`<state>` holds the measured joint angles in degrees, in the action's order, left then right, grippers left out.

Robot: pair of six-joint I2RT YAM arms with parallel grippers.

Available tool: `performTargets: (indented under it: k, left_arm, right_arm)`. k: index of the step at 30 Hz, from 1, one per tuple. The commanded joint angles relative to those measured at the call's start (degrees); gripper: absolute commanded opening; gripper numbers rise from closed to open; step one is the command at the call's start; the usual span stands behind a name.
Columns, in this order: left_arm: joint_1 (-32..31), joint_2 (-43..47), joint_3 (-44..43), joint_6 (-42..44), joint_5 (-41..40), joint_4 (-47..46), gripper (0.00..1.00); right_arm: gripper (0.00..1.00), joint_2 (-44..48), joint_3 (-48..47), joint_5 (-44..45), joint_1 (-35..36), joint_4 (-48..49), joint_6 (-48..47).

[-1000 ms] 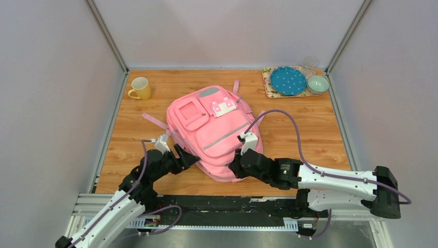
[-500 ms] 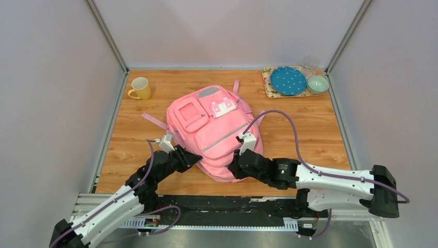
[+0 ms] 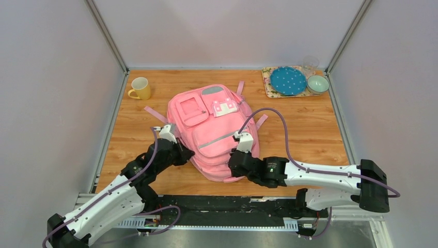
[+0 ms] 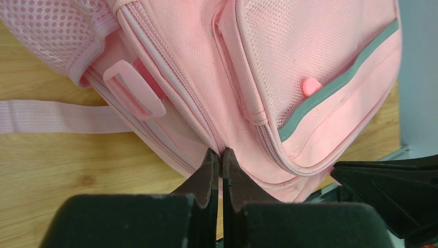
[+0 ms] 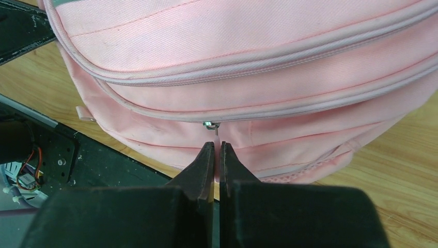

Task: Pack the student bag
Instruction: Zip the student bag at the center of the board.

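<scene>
Woven pink student bag [image 3: 217,132], softly rounded. Left gripper [image 4: 221,155] closed against its ribbed seam. Right gripper [image 5: 217,148] pinches the zip pull [image 5: 217,135].

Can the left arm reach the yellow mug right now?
Probably not yet. The left gripper is shut at a seam of the student bag, seemingly pinching it. Nothing tall stands between it and the yellow mug, so letting go should free it.

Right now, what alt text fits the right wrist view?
The right end effector, shut, pinches a small metal zip pull on the rounded edge of a large pink fabric backpack lying on a wooden table.
</scene>
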<state>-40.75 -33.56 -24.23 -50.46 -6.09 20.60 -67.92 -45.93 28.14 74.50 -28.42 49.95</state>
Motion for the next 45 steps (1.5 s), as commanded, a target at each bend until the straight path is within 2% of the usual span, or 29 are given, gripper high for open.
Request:
performTargets:
  k: [1,4,9,12,16,17,18,21,22,24,25,27,31,34,38,45]
  left_arm:
    - [2.4,-1.3,-5.8,12.0,-5.9,6.7,0.00]
    - [6.6,-1.7,-7.3,16.2,-1.5,9.9,0.00]
    - [17.6,-2.9,-9.3,24.1,5.7,14.5,0.00]
    - [23.9,-3.4,-10.3,26.2,9.7,15.3,0.00]
    - [26.9,-6.1,-12.3,25.2,13.1,16.7,0.01]
    - [27.0,-6.3,-12.5,24.5,14.4,16.8,0.06]
    - [27.0,-6.2,-12.3,22.9,15.5,16.6,0.17]
    - [27.0,-2.4,-10.8,19.6,17.9,15.7,0.37]
    - [27.0,-0.6,-10.4,19.3,17.8,15.0,0.56]
    - [27.0,4.8,-10.6,20.0,16.0,15.0,0.72]
    - [27.0,6.3,-11.0,20.8,16.2,15.2,0.74]
    - [27.0,9.8,-12.9,24.0,17.9,15.0,0.75]
    - [27.0,11.1,-15.0,29.5,30.9,13.2,0.77]
    - [27.0,11.1,-15.3,33.2,36.2,13.1,0.77]
    - [27.0,13.1,-14.6,36.9,37.7,12.9,0.78]
    - [27.0,11.3,-15.8,41.0,36.6,13.9,0.79]
  right_arm:
    - [0.00,-0.3,-1.0,5.8,0.2,-7.1,1.1]
    - [0.00,0.3,-1.1,6.7,0.2,-8.4,1.5]
    - [0.00,0.8,-0.8,7.5,0.2,-9.1,1.6]
    - [0.00,0.9,-0.5,7.5,0.1,-9.2,1.7]
    - [0.00,2.7,0.5,7.1,0.2,-7.2,1.3]
    - [0.00,3.4,0.8,7.0,0.2,-6.7,1.2]
    - [0.00,4.7,1.3,6.6,0.2,-6.2,1.1]
    - [0.00,6.9,2.9,5.5,0.2,-4.0,0.5]
    - [0.00,8.3,3.3,5.3,0.2,-3.5,0.5]
    - [0.00,9.6,4.4,5.2,0.2,-3.2,0.5]
    - [0.00,11.0,4.7,5.2,0.2,-2.9,0.4]
    - [0.00,12.3,5.8,5.1,0.2,-2.1,0.4]
    - [0.00,14.7,7.3,4.4,0.2,0.6,0.1]
    - [0.00,15.5,7.9,3.4,0.2,2.4,-0.1]
    - [0.00,14.7,7.6,2.9,0.2,3.2,0.1]
    - [0.00,11.1,6.3,2.7,0.2,3.7,0.9]
